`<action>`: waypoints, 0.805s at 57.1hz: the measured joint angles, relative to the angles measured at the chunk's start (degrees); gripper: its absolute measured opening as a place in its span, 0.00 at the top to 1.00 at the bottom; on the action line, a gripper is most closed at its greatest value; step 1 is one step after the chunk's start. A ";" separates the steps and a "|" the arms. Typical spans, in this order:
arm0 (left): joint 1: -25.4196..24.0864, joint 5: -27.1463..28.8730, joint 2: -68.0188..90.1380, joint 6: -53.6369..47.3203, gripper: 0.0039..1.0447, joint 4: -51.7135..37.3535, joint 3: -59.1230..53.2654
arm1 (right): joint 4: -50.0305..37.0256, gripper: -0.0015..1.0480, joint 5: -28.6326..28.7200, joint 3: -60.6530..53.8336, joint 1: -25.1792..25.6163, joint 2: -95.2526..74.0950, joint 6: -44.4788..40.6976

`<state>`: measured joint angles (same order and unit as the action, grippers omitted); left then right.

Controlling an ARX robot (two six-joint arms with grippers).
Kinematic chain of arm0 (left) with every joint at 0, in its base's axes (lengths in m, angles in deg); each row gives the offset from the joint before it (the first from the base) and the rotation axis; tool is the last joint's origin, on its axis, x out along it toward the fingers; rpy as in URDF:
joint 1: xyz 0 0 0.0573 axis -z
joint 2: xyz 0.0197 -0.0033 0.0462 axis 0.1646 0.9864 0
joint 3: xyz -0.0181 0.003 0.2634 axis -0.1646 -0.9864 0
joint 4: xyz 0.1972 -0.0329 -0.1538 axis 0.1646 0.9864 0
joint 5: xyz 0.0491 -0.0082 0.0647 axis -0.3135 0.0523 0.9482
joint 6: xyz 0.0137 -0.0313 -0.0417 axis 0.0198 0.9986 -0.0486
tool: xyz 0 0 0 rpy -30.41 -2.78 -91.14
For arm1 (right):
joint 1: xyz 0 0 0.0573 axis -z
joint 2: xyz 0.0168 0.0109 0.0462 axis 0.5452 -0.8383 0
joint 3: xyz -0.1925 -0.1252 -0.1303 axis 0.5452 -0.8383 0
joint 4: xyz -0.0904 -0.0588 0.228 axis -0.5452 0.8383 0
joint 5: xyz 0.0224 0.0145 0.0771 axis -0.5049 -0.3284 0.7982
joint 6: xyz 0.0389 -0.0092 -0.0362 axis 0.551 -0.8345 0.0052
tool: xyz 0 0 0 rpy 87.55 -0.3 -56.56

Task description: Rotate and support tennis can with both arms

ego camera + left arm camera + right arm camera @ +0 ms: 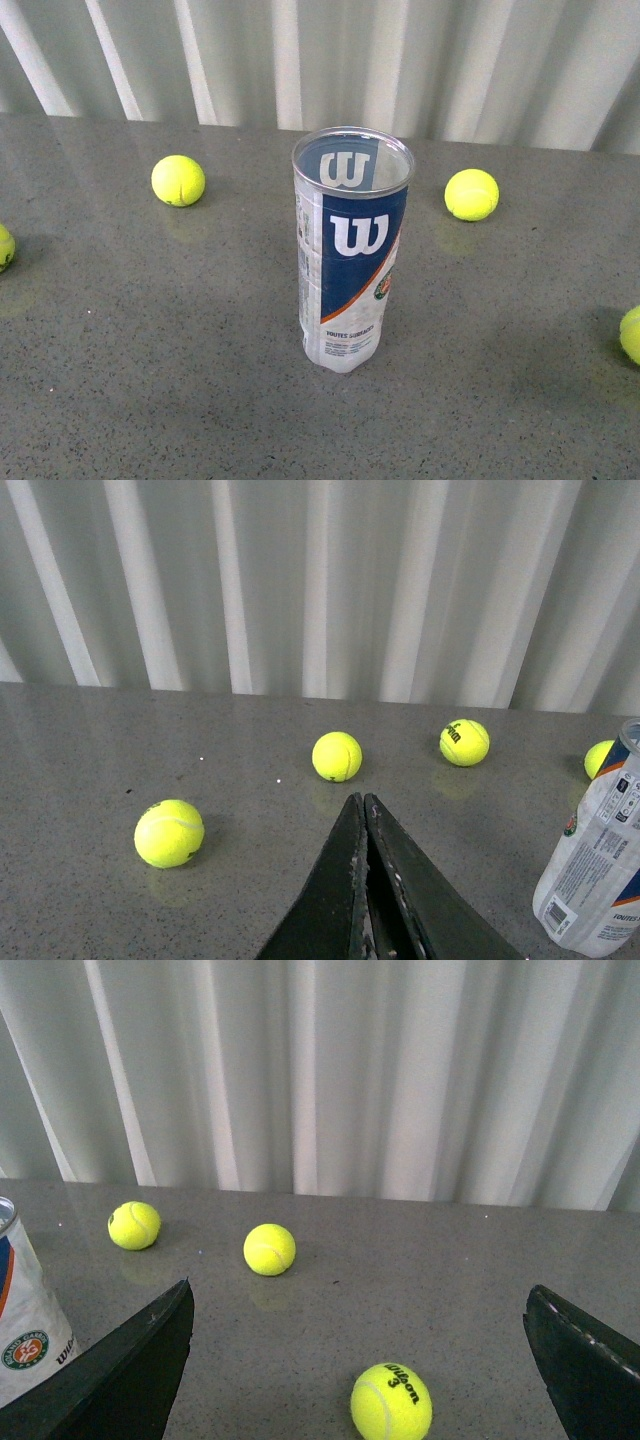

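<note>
The tennis can (349, 250) stands upright and open-topped in the middle of the grey table, its navy label with the white W facing me. Neither arm shows in the front view. In the left wrist view the can (600, 870) sits off to one side, and my left gripper (364, 802) is shut with its black fingers pressed together, holding nothing. In the right wrist view the can (25, 1330) peeks in beside one finger. My right gripper (358, 1300) is open wide, with only a yellow ball (391, 1401) on the table between its fingers.
Yellow tennis balls lie around the can: one back left (178, 180), one back right (471, 194), one at the left edge (4, 246) and one at the right edge (631, 333). A white corrugated wall (320, 60) closes the far side of the grey table (150, 350).
</note>
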<state>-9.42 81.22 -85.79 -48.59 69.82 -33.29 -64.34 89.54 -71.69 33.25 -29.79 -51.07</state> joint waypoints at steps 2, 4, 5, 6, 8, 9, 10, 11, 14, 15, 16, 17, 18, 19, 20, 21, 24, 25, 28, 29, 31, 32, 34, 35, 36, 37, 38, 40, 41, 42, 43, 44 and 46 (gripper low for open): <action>0.00 0.00 0.00 0.00 0.97 0.02 0.00 | 0.00 0.07 0.00 0.00 0.00 0.00 0.00; 0.00 0.00 0.00 0.00 0.97 0.02 0.00 | 0.00 0.07 0.00 0.00 0.00 0.00 0.00; 0.00 0.02 -0.02 0.00 0.97 0.02 0.00 | 0.00 0.07 0.02 0.00 0.00 0.00 0.00; 0.00 0.02 0.00 0.00 0.97 0.02 0.00 | 0.00 0.07 0.02 0.00 0.00 0.00 0.00; 0.00 0.02 0.00 0.00 0.97 0.02 0.00 | 0.00 0.07 0.02 0.00 0.00 0.00 0.00; 0.00 0.02 0.00 0.00 0.97 0.02 0.00 | 0.00 0.07 0.02 0.00 0.00 0.00 0.00; 0.00 0.02 0.00 0.04 0.96 0.02 0.00 | 0.00 0.07 0.02 0.00 0.00 0.00 0.00; 0.00 0.02 0.00 0.02 0.93 0.02 0.00 | 0.00 0.07 0.00 0.00 0.00 0.00 0.00; 0.00 0.02 -0.02 0.02 0.84 0.02 0.00 | 0.00 0.07 0.02 0.00 0.00 0.00 0.00; 0.00 0.02 -0.02 0.02 0.81 0.02 0.00 | 0.00 0.07 0.02 0.00 0.00 0.00 0.00; 0.00 0.02 -0.02 0.02 0.79 0.02 0.00 | 0.00 0.07 0.02 0.00 0.00 0.00 0.00; 0.00 0.00 -0.02 0.02 0.76 0.02 0.00 | 0.00 0.07 0.02 0.00 0.00 0.00 0.00; 0.00 0.00 -0.02 0.02 0.72 0.02 0.00 | 0.00 0.07 0.02 0.00 0.00 0.00 0.00; 0.00 0.00 -0.02 0.02 0.71 0.02 0.00 | 0.00 0.07 0.00 0.00 0.00 0.00 0.00; 0.00 0.00 -0.02 0.02 0.67 0.02 0.00 | 0.00 0.07 0.02 0.00 0.00 0.00 0.00; 0.00 0.00 -0.02 0.02 0.64 0.02 0.00 | 0.00 0.07 0.02 0.00 0.00 0.00 0.00; 0.00 0.02 0.00 0.02 0.55 0.02 0.00 | 0.00 0.07 0.02 0.00 0.00 0.00 0.00; 0.00 0.02 0.00 0.02 0.54 0.02 0.00 | 0.00 0.07 0.02 0.00 0.00 0.00 0.00; 0.00 0.02 -0.02 0.02 0.45 0.02 0.00 | 0.00 0.07 0.02 0.00 0.00 0.00 0.00; 0.00 0.00 -0.02 0.02 0.40 0.02 0.00 | 0.00 0.07 0.02 0.00 0.00 0.00 0.00; 0.00 0.02 -0.02 0.02 0.31 0.02 0.00 | 0.00 0.07 0.02 0.00 0.00 0.00 0.00; 0.00 0.00 -0.02 0.02 0.28 0.02 0.00 | 0.00 0.07 0.00 0.00 0.00 0.00 0.00; 0.00 0.00 0.00 0.02 0.19 0.02 0.00 | 0.00 0.07 0.00 0.00 0.00 0.00 0.00; 0.00 0.00 0.00 0.02 0.18 0.02 0.00 | 0.00 0.07 0.02 0.00 0.00 0.00 0.00; 0.00 0.00 -0.02 0.00 0.14 0.02 0.00 | 0.00 0.07 0.02 0.00 0.00 0.00 0.00; 0.00 0.00 -0.02 0.02 0.11 0.02 0.00 | 0.00 0.07 0.00 0.00 0.00 0.00 0.00; 0.00 0.02 -0.02 0.02 0.09 0.02 0.00 | 0.00 0.07 0.02 0.00 0.00 0.00 0.00; 0.00 0.02 -0.02 -0.04 0.05 0.02 0.00 | 0.00 0.07 0.02 0.00 0.00 0.00 0.00; 0.00 0.02 -0.02 -0.02 0.05 0.02 0.00 | 0.00 0.07 0.02 0.00 0.00 0.00 0.00; 0.00 0.02 -0.02 -0.02 0.06 0.02 0.00 | 0.00 0.07 0.02 0.00 0.00 0.00 0.00; 0.00 0.02 -0.02 0.00 0.07 0.02 0.00 | 0.00 0.07 0.02 0.00 0.00 0.00 0.00; 0.00 0.02 -0.02 0.00 0.07 0.02 0.00 | 0.00 0.07 0.02 0.00 0.00 0.00 0.00; 0.00 0.00 -0.02 0.00 0.06 0.02 0.00 | 0.00 0.07 0.02 0.00 0.00 0.00 0.00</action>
<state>-9.42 81.22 -85.81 -48.59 69.84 -33.29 -64.34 89.56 -71.69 33.25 -29.79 -51.07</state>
